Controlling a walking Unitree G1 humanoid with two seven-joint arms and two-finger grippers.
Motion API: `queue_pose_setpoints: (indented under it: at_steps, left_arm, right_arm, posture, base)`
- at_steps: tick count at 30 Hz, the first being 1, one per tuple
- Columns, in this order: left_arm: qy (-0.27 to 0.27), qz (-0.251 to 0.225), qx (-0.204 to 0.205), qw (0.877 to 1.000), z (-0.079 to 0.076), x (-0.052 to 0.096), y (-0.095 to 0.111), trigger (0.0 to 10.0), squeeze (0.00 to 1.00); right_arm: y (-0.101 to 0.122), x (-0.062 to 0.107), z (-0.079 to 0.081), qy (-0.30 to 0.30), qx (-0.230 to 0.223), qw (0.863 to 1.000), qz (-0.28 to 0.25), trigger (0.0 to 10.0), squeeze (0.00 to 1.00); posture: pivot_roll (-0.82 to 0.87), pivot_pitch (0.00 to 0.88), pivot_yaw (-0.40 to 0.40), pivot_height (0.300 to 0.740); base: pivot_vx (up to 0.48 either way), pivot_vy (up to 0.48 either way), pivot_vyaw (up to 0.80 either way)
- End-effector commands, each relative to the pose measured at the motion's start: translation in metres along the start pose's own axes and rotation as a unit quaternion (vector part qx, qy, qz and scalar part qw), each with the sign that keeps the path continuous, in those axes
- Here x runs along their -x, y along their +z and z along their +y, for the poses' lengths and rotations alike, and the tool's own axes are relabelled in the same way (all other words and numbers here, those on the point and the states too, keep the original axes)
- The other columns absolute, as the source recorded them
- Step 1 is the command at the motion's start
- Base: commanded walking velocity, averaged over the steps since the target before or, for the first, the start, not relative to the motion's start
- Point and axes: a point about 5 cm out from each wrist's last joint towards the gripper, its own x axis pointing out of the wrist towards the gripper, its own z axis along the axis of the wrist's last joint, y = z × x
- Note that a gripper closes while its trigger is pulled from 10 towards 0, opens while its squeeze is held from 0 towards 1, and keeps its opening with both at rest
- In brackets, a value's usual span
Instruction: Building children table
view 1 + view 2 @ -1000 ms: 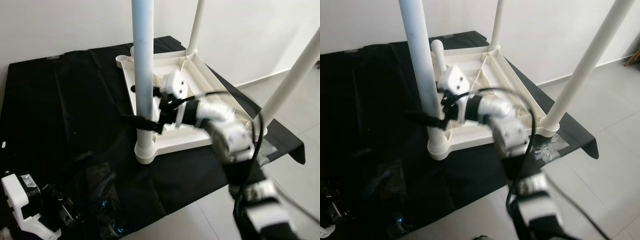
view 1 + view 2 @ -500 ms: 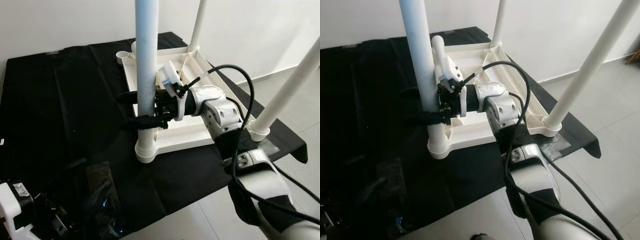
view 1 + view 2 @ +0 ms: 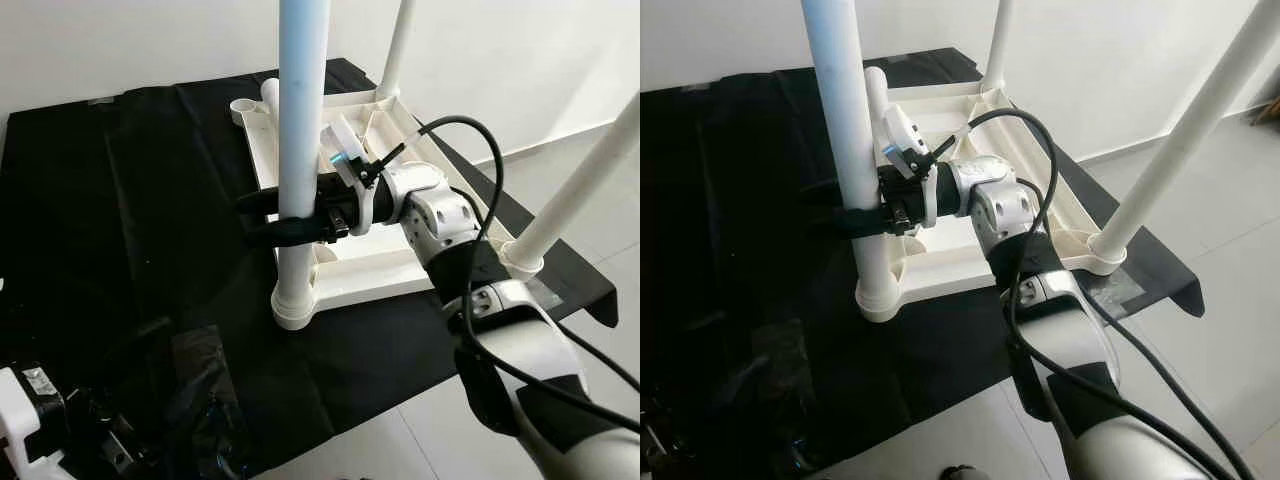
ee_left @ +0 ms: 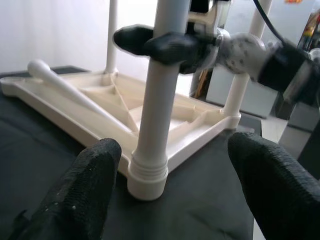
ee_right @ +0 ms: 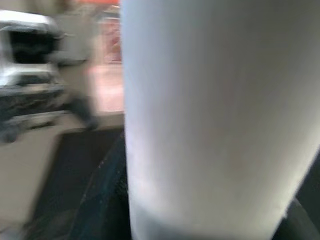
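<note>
Near edge of the black cloth: my left tool hangs with fingers spread, holding nothing.
Front corner of tabletop: my right tool clenched round the upright leg.
Risk: a sideways pull could unseat the leg.
Left wrist view: shows the threaded socket; fourth leg loose in the tabletop.

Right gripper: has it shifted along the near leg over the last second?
No. The right gripper has kept about the same height on the near leg, above the leg's socket.
</note>
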Motion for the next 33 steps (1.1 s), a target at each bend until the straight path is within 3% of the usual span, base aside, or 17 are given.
queue_pose_setpoints:
  at_steps: [1,3,4,6,7,8,17,18,19,22,25,26,28,29,30,31,33]
  left_arm:
    - [0.002,-0.002,0.001,1.000,-0.001,0.000,-0.001,10.0,0.00]
    - [0.002,-0.002,0.001,1.000,-0.001,0.000,-0.002,10.0,0.00]
    - [0.001,-0.003,0.001,1.000,0.000,0.000,-0.002,10.0,0.00]
    - [-0.008,-0.007,0.002,1.000,0.004,-0.004,-0.003,10.0,0.00]
    - [-0.008,-0.007,0.002,1.000,0.004,-0.004,-0.003,10.0,0.00]
    - [-0.018,-0.009,0.003,1.000,0.007,-0.007,-0.004,10.0,0.00]
    - [-0.029,-0.013,-0.004,0.999,0.013,-0.012,-0.003,10.0,0.00]
    - [-0.029,-0.015,-0.005,0.999,0.014,-0.013,-0.003,10.0,0.00]
    - [-0.028,-0.015,-0.004,0.999,0.013,-0.013,-0.004,10.0,0.00]
    - [-0.028,-0.016,-0.002,0.999,0.011,-0.013,-0.005,10.0,0.00]
    - [-0.027,-0.016,-0.001,0.999,0.011,-0.013,-0.005,10.0,0.00]
    - [-0.028,-0.017,0.000,0.999,0.011,-0.014,-0.005,10.0,0.00]
    - [-0.028,-0.017,0.000,0.999,0.011,-0.014,-0.005,10.0,0.00]
    - [-0.027,-0.016,-0.001,0.999,0.011,-0.013,-0.004,10.0,0.00]
    - [-0.027,-0.016,-0.001,0.999,0.011,-0.013,-0.004,10.0,0.00]
    - [-0.027,-0.016,-0.001,1.000,0.011,-0.013,-0.004,10.0,0.00]
    - [-0.027,-0.015,-0.001,1.000,0.010,-0.013,-0.004,10.0,0.00]
  right_arm:
    - [-0.010,0.006,-0.002,-0.083,0.010,0.996,0.012,0.0,0.00]
    - [-0.013,0.009,-0.002,-0.120,0.011,0.993,0.015,0.0,0.00]
    - [-0.022,0.008,0.001,-0.182,-0.001,0.983,0.021,0.0,0.00]
    - [-0.072,0.017,0.046,-0.381,-0.007,0.914,0.138,0.0,0.00]
    - [-0.072,0.017,0.046,-0.381,-0.007,0.914,0.138,0.0,0.00]
    - [-0.082,0.021,0.071,-0.450,0.011,0.875,0.177,0.0,0.00]
    - [-0.075,0.010,0.056,-0.442,-0.004,0.884,0.154,0.0,0.00]
    - [-0.072,0.010,0.053,-0.440,-0.001,0.885,0.153,2.1,0.00]
    - [-0.067,0.010,0.049,-0.442,-0.002,0.885,0.145,10.0,0.00]
    - [-0.058,0.008,0.047,-0.449,-0.004,0.883,0.136,10.0,0.00]
    - [-0.049,0.004,0.048,-0.423,-0.014,0.897,0.127,10.0,0.00]
    - [-0.043,0.002,0.048,-0.401,-0.027,0.909,0.110,10.0,1.00]
    - [-0.039,0.000,0.047,-0.386,-0.035,0.917,0.098,10.0,1.00]
    - [-0.030,-0.002,0.046,-0.319,-0.036,0.944,0.082,10.0,1.00]
    - [-0.030,-0.002,0.046,-0.319,-0.036,0.944,0.082,10.0,1.00]
    - [-0.023,-0.003,0.046,-0.269,-0.036,0.960,0.073,10.0,1.00]
    - [-0.016,0.000,0.044,-0.218,-0.007,0.973,0.074,10.0,1.00]
  posture:
    - [0.07,0.167,-0.092,0.740]
    - [0.07,0.167,-0.092,0.740]
    - [0.07,0.165,-0.086,0.740]
    - [0.08,0.167,-0.051,0.740]
    - [0.08,0.167,-0.051,0.740]
    - [0.06,0.146,-0.033,0.740]
    - [0.06,0.128,-0.030,0.740]
    - [0.06,0.126,-0.031,0.740]
    - [0.06,0.124,-0.031,0.740]
    - [0.06,0.126,-0.033,0.740]
    - [0.07,0.128,-0.034,0.740]
    - [0.07,0.130,-0.035,0.740]
    - [0.07,0.131,-0.036,0.740]
    - [0.07,0.137,-0.038,0.740]
    - [0.07,0.137,-0.038,0.740]
    - [0.07,0.138,-0.038,0.740]
    - [0.08,0.143,-0.040,0.740]
  base:
    - [0.000,0.000,0.00]
    - [0.000,0.000,0.00]
    - [0.000,0.000,0.00]
    - [0.000,0.000,0.00]
    - [0.000,0.000,0.00]
    - [0.000,0.000,0.00]
    - [0.000,0.000,0.00]
    - [0.000,0.000,0.00]
    - [0.000,0.000,0.00]
    - [0.000,0.000,0.00]
    - [0.000,0.000,0.00]
    - [0.000,0.000,0.00]
    - [0.000,0.000,0.00]
    - [0.000,0.000,0.00]
    - [0.000,0.000,0.00]
    - [0.000,0.000,0.00]
    - [0.000,0.000,0.00]
